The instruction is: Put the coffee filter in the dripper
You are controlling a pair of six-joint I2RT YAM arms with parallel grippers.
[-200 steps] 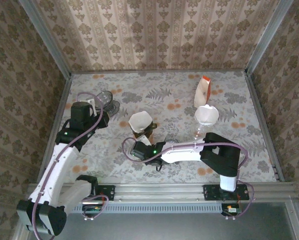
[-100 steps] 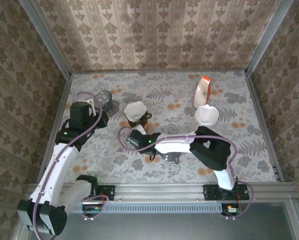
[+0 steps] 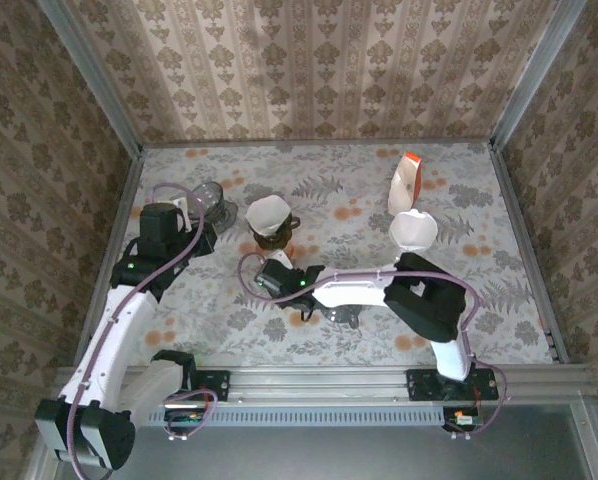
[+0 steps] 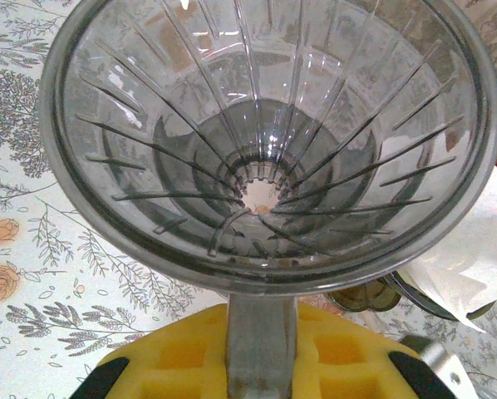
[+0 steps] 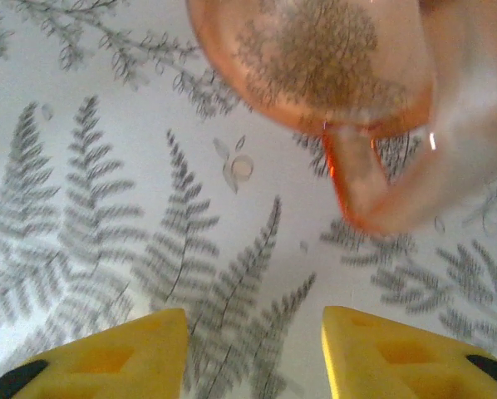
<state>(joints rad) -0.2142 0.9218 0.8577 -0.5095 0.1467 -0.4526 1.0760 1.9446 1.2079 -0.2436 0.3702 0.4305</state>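
Coffee filter: in neither gripper. It sits as an open white cone, mouth up, in a brown glass dripper on a pink-orange glass cup on the table.

Right gripper: jaws apart, nothing between them. It is low over the fern-print cloth, with the cup and its handle just ahead of the fingertips.

Left gripper: closed on the handle tab of the clear ribbed dripper and holding it off the table. The dripper's mouth is tilted toward the wrist camera. The filter's edge shows just beside the dripper rim, lower right in that view.

Further out: a second white cone, either a filter or a dripper, I cannot tell. A white pouch with an orange top lies behind it, well apart from the work.

Risks, as I judge them:
- The right fingers start at cup-handle height, so rising toward the filter could knock the cup over and spill the paper.
- Thin paper may crumple or fold shut if pinched hard at the rim.
- The filter may be wedged in the brown dripper, so that dripper could lift with it.
- The dripper is held only by its tab and could pivot under a push.
- With the mouth tilted, the filter could seat crooked or slide out.
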